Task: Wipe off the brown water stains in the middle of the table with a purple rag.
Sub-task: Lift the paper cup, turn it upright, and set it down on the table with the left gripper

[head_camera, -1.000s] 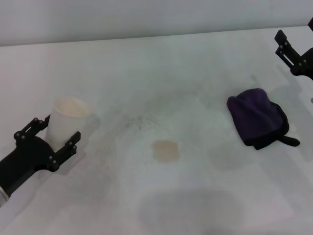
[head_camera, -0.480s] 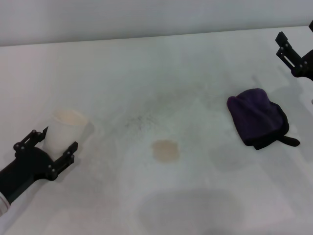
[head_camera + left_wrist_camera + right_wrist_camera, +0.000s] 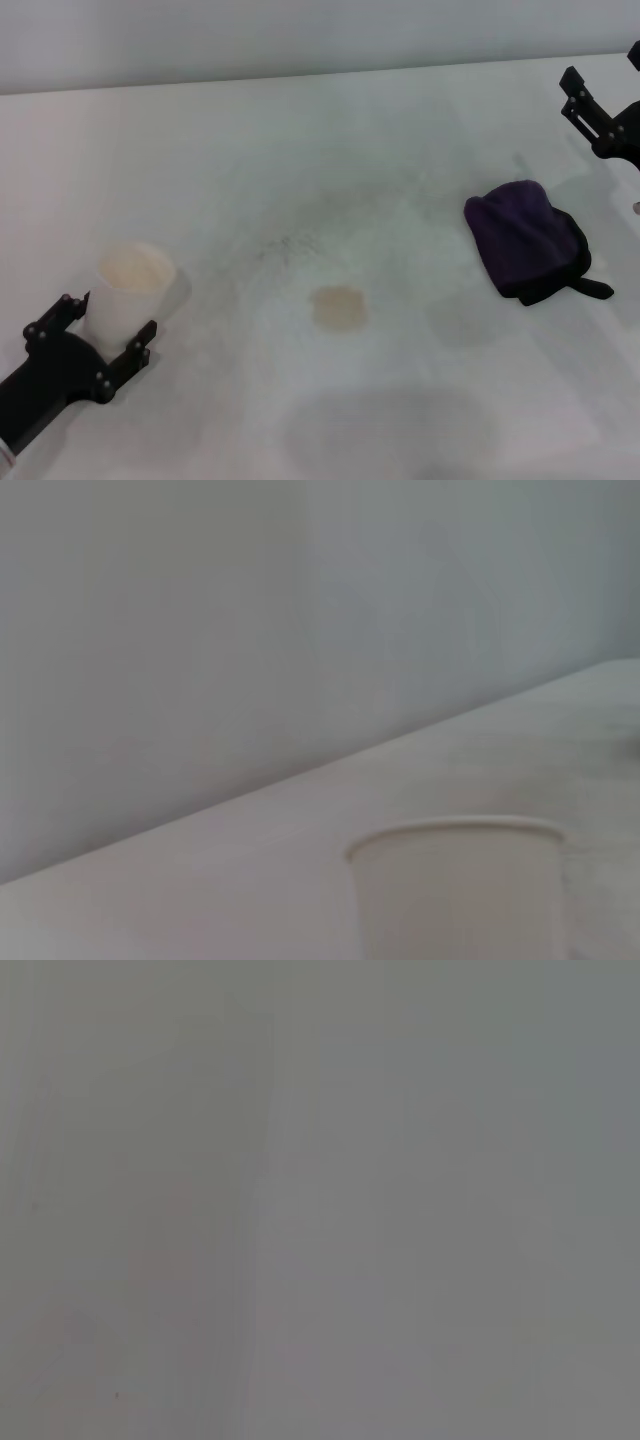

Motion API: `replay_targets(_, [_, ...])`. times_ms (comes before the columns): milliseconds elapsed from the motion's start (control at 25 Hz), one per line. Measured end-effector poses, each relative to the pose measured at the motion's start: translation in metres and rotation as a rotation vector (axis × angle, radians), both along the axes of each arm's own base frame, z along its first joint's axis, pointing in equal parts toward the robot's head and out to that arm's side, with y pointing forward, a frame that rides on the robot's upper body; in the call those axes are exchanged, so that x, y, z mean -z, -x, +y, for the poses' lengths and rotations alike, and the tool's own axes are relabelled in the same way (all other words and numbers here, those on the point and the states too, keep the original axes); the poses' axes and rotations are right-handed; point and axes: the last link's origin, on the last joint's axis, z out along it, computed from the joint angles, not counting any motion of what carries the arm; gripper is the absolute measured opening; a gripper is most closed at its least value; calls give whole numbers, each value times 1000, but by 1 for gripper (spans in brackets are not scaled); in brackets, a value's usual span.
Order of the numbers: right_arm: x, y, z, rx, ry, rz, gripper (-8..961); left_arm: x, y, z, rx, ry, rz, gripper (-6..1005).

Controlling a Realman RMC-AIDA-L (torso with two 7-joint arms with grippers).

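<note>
The brown water stain [image 3: 338,307] is a small tan patch in the middle of the white table [image 3: 330,150]. The purple rag [image 3: 522,240] lies bundled on the table to the right of the stain, its black tail pointing right. My right gripper [image 3: 590,105] hangs at the far right edge, above and behind the rag, apart from it. My left gripper [image 3: 105,322] is at the near left, shut on a white paper cup [image 3: 128,285], well left of the stain. The cup also shows in the left wrist view [image 3: 460,890]. The right wrist view shows only plain grey.
A grey wall [image 3: 300,35] runs behind the table's far edge. Faint grey smudges and specks [image 3: 290,245] lie just behind the stain. Bare table lies between the stain and the rag.
My left gripper has drawn the paper cup toward the near left of the table. The right gripper, the rag and the stain have not moved.
</note>
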Motion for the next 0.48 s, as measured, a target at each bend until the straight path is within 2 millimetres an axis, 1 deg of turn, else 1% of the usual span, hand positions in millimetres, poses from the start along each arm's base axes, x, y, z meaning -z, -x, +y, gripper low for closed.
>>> replay_targets(280, [1,-1,1,10,4,-5,861,3,4,-13,-29,-30,-5,729])
replay_targets(480, [1,-3,0,19,7,-8,861,2,6,-15,-45,-45,-14,733])
